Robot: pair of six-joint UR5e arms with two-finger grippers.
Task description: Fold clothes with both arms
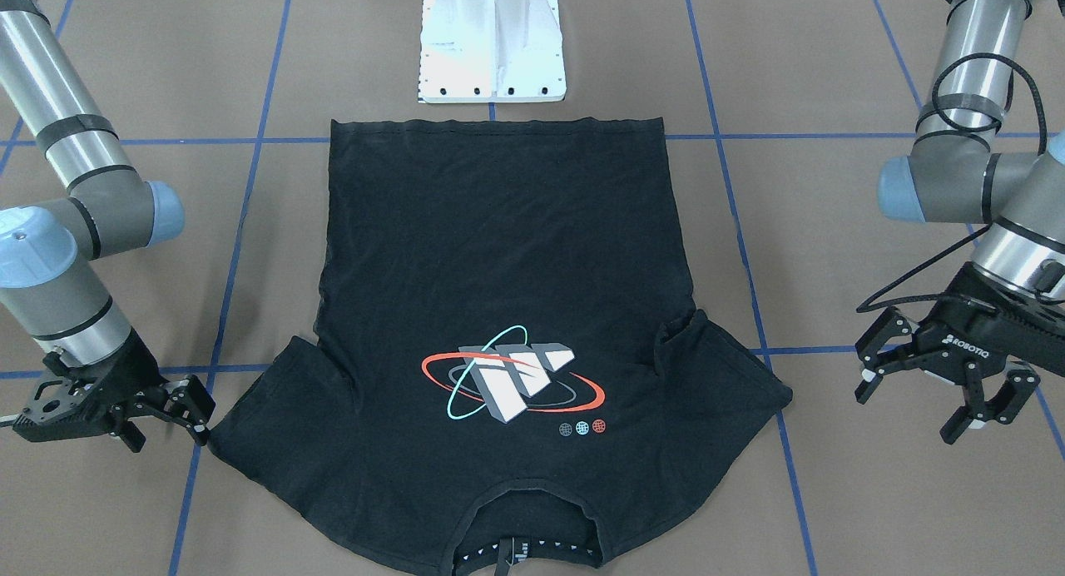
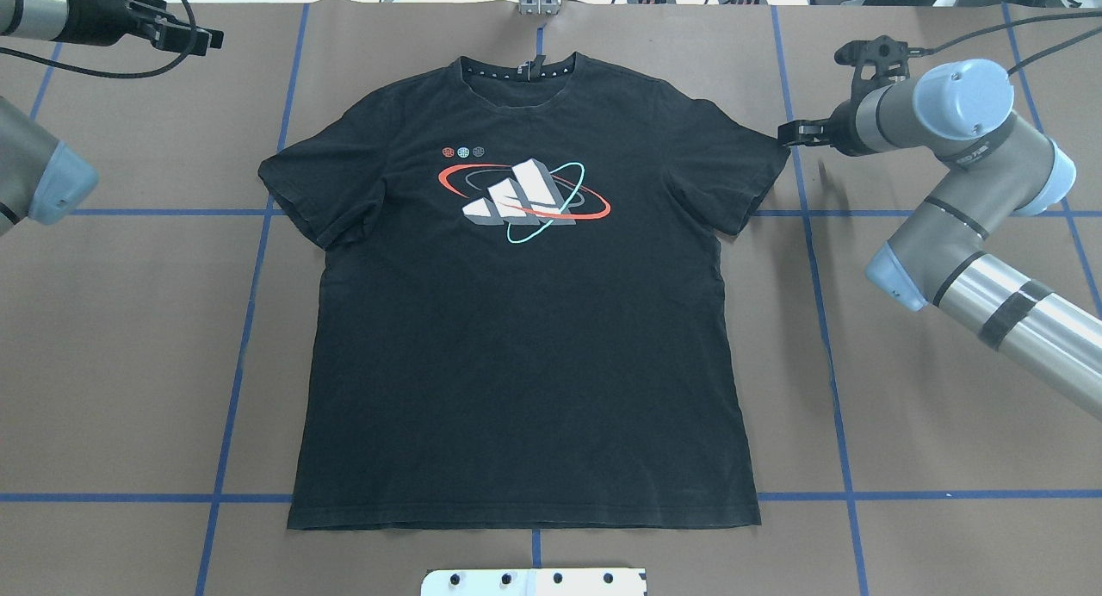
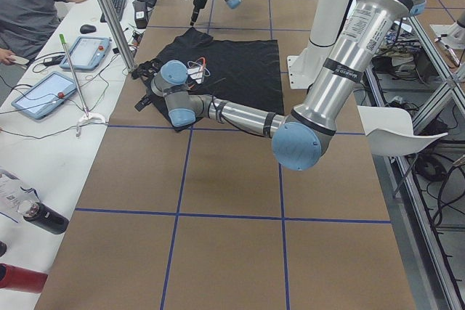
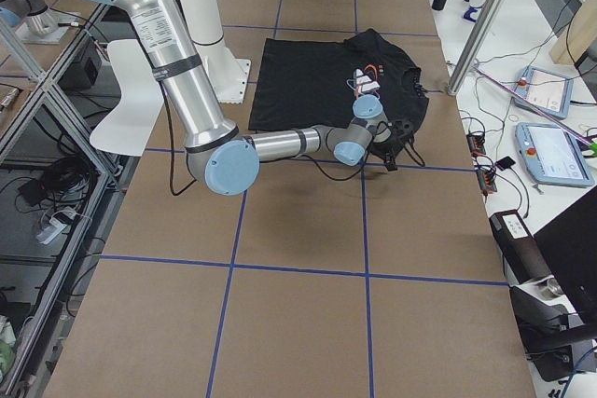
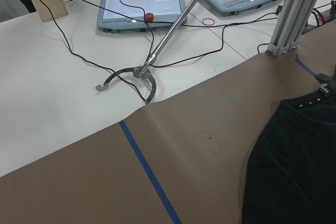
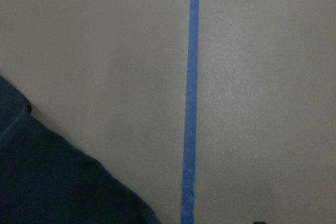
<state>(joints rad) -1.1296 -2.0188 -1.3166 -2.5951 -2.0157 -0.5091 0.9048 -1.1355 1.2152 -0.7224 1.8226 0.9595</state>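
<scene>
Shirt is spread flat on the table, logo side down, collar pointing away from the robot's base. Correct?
No, the T-shirt lies logo side up: the overhead exterior view shows the white logo ringed in red and teal facing the camera. The rest holds: spread flat, collar away from the white base.

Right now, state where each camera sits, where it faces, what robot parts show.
Front-facing: across table, facing robot; left gripper, right gripper.
Overhead: behind robot, looking down; left arm, right arm.
Left: table end; left arm near.
Right: opposite end; right arm near.
Left wrist: toward table edge; no fingers.
Right wrist: down at blue tape; no fingers.
All six share the T-shirt.
</scene>
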